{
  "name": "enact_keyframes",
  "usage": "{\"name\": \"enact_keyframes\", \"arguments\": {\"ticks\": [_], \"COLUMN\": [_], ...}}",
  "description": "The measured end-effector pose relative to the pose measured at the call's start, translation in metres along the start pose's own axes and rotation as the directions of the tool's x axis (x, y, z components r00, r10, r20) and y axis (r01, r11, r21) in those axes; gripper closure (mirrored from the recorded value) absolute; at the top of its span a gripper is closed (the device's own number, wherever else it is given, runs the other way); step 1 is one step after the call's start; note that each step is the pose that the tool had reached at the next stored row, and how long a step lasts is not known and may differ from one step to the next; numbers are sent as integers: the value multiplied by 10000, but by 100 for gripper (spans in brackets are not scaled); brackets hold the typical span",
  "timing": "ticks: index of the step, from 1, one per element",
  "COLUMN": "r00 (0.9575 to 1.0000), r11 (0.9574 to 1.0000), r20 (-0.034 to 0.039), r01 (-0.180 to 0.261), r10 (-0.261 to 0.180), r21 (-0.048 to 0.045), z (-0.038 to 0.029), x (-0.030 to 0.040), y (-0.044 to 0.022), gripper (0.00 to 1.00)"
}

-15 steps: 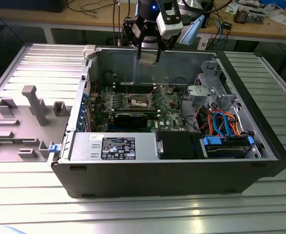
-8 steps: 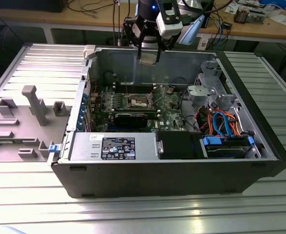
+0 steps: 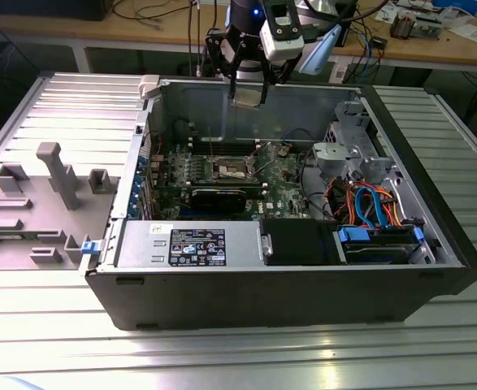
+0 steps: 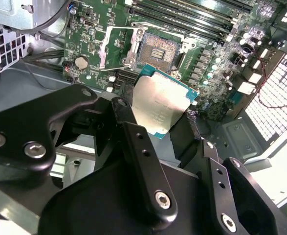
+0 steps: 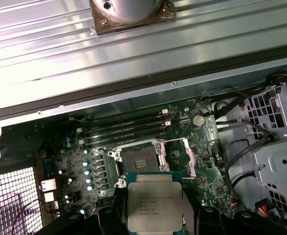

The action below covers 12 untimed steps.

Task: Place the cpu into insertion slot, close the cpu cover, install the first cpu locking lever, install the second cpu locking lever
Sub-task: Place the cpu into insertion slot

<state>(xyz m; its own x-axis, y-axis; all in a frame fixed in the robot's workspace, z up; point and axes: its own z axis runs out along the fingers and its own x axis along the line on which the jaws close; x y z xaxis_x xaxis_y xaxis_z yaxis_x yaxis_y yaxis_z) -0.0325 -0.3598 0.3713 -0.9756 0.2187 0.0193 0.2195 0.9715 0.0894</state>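
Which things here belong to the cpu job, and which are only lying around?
Job:
cpu, held in the gripper
slot, open
cover, swung open beside it

Lying around:
power supply
cables
coin battery
grey tray outside the case

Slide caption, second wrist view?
Gripper holding the small square silvery-grey cpu, not yet seated in the golden-tan insertion slot; silvery metal cpu cover open.

The black fingers [image 4: 185, 134] are gripping the cpu [image 4: 160, 105] by its edges, holding it apart from the uncovered insertion slot [image 4: 160, 49] beyond.
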Motion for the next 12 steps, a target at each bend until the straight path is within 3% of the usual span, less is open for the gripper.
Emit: {"name": "enact_keyframes", "arguments": {"ticks": [12], "r00": [9999], "r11": [9999], "r20": [15], "r01": [-170], "r10": [170], "r21": [-3], "z": [0], "x": [0], "y": [0], "gripper": [46]}}
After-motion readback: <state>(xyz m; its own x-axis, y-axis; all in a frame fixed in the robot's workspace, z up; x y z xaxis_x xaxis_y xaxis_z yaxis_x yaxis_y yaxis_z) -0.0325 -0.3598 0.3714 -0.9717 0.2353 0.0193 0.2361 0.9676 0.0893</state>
